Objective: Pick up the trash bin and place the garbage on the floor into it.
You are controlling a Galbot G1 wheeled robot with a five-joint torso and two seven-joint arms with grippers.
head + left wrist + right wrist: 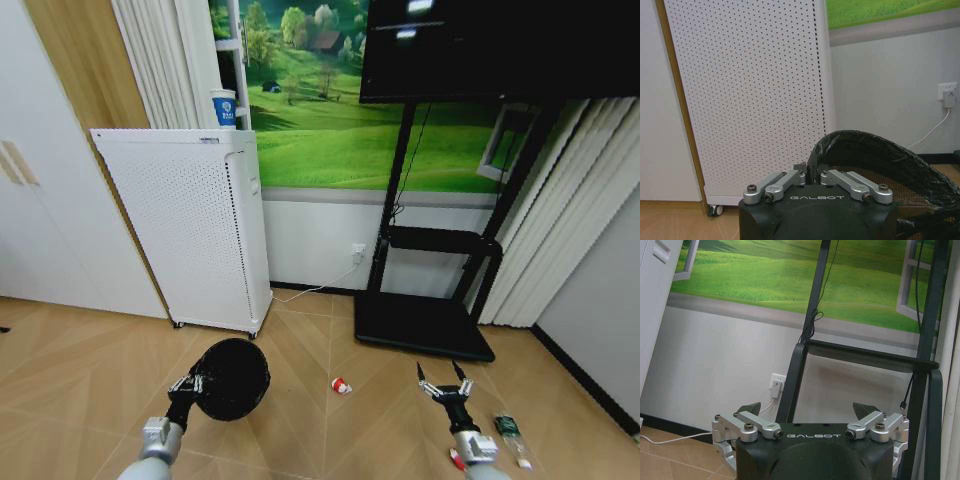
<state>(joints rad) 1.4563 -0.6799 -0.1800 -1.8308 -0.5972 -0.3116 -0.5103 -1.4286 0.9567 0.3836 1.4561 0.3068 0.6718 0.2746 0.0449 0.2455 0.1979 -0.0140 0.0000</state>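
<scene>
My left gripper [192,384] is shut on the rim of the trash bin [233,378], a small round black bin lined with a black bag, at the lower left of the head view. In the left wrist view the fingers [799,176] pinch the rim of the bin [875,155]. My right gripper [445,383] hangs open with nothing in it, its jaws spread wide in the right wrist view [807,411]. Garbage lies on the floor: a red-and-white piece [341,386] between the arms, a clear bottle with a green label [510,433], and another red-and-white piece [456,459] by my right wrist.
A tall white perforated appliance [190,230] on casters stands just behind the bin, with a paper cup [224,107] on top. The black TV-stand base [420,325] sits ahead of the right gripper. A white cable [312,290] runs along the wall. Wood floor lies between the arms.
</scene>
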